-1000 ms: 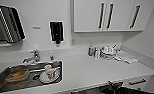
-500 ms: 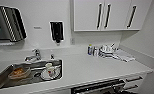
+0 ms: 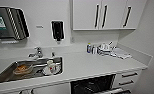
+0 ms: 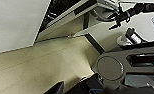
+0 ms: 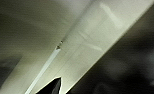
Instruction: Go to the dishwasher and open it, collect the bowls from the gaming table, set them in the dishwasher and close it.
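Facing the dishwasher (image 3: 93,85), already open w/ dark racks showing under the white tabletop (image 3: 93,66).
Risk: base rolling into the open unit below, which sits low at the head view's edge; bowls not spotted yet; can't tell either tool's state.

White surface (image 3: 93,66), white cupboards (image 3: 86,15) with dark handles (image 3: 96,16). Steel-grey sink (image 3: 4,75), orange bowl (image 3: 22,68) inside. Black soap dispenser (image 3: 57,30). Dishwasher (image 3: 93,85) interior dark. Beige floor (image 4: 43,67).
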